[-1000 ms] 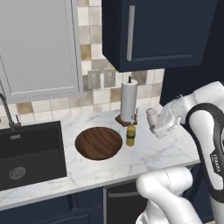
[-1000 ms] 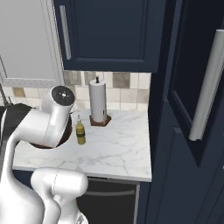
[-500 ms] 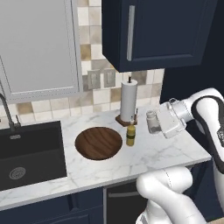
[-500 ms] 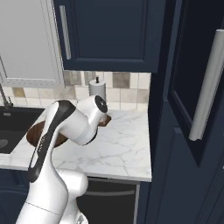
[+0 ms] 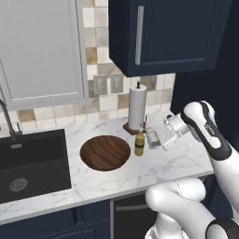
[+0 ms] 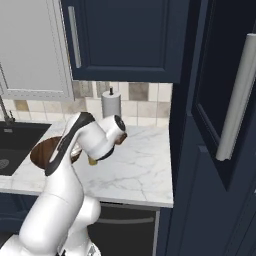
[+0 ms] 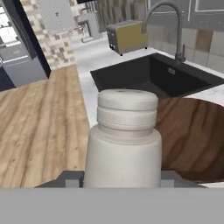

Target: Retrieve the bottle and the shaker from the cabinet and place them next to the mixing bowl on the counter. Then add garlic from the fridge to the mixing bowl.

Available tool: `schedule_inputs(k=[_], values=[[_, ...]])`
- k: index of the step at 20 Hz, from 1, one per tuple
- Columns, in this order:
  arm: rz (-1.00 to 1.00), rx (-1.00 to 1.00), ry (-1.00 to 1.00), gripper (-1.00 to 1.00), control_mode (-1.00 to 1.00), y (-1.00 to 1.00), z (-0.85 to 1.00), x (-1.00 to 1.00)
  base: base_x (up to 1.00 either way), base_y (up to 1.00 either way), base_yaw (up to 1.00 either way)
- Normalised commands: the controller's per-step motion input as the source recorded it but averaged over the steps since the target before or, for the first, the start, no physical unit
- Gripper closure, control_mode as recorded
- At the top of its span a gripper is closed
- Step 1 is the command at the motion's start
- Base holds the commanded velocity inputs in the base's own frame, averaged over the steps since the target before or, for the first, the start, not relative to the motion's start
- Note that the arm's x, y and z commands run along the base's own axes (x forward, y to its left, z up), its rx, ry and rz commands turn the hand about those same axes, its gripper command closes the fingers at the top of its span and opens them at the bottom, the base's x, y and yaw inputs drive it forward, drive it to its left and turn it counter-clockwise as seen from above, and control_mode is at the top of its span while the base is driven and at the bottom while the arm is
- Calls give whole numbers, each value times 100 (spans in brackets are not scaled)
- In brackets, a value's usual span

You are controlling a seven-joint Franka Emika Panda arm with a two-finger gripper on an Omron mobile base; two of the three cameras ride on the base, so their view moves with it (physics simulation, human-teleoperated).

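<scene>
Left base view: the shaker (image 5: 153,137), clamped in the gripper (image 5: 159,136), is best being lowered upright onto the tabletop (image 5: 186,154) just beside the bottle (image 5: 139,144), near the mixing bowl (image 5: 105,153).

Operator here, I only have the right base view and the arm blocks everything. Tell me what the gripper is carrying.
Observer: In the hand view, the gripper is shut on the shaker, a pale one with a ribbed rounded cap.
Operator: Give me its position relative to the bottle.
Observer: In the left base view, the shaker sits just to the right of the bottle, which stands on the counter.
Operator: Report where the mixing bowl is.
Observer: The mixing bowl lies left of the bottle, close beside it, with the black sink further left.
</scene>
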Motion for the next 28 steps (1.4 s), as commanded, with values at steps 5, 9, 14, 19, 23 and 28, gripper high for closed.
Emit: schedule_inputs(k=[5,9,14,19,23,28], values=[[-2,0,2,100,-100,0,-74,3,0,0,0],[-8,5,-3,100,-100,-3,-54,0,0,0,0],[-12,6,-11,100,-100,0,-42,0,0,0,0],[-8,6,-14,100,-100,0,-10,0,0,0,0],[0,9,-14,100,-100,0,0,0,0,0,0],[0,10,-10,100,-100,0,0,1,0,0,0]])
